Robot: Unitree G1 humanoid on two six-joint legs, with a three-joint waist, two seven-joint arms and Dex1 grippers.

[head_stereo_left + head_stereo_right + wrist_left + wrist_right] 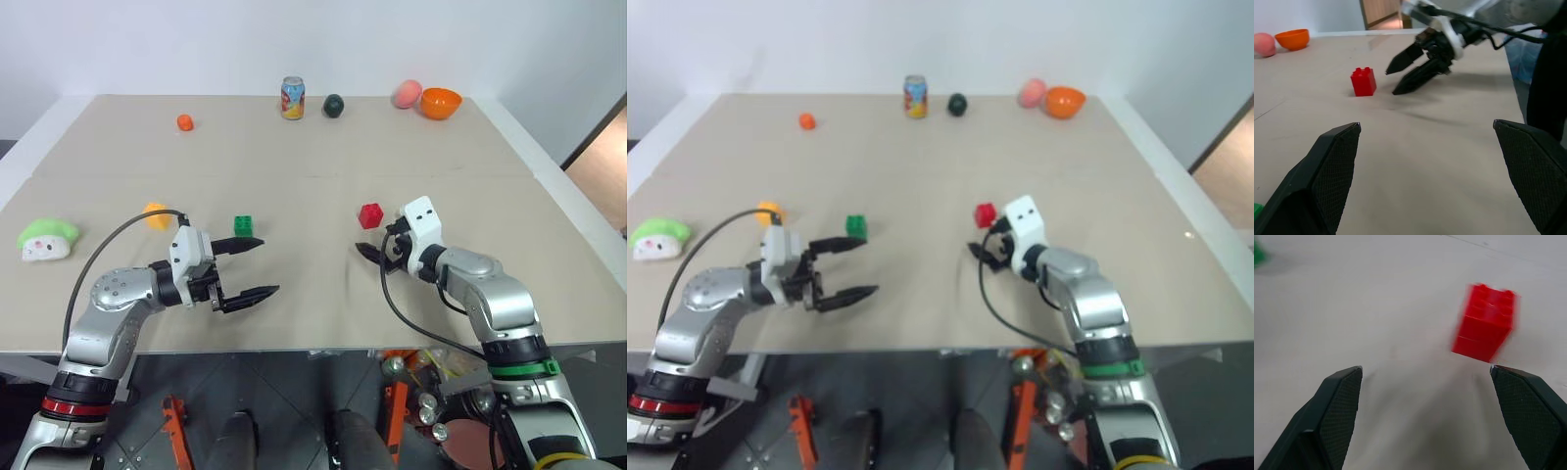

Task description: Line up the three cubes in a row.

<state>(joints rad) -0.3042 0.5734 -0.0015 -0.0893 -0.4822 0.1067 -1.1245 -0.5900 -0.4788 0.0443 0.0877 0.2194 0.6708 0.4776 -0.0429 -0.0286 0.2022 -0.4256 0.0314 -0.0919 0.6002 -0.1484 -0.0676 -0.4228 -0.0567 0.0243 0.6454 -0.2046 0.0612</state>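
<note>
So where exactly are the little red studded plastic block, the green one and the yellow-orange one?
Red studded plastic block (370, 214): left eye view, its front face.
Green studded plastic block (243, 226): left eye view, its middle.
Yellow-orange studded plastic block (155, 214): left eye view, its top.

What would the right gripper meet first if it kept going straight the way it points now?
Probably the red cube: it sits just ahead of the open right gripper, slightly off its centre line, so one finger may clip it.

Matt beige tabletop (294, 166), smooth, barely a sheen. The red cube (1484, 323) is glossy studded plastic, the green cube (243, 226) the same. Right tool (373, 254) fingers (1334, 406) carry dimpled black rubbery pads. The can (292, 98) looks like shiny printed metal, and the plush toy (44, 239) is soft and fuzzy.
</note>
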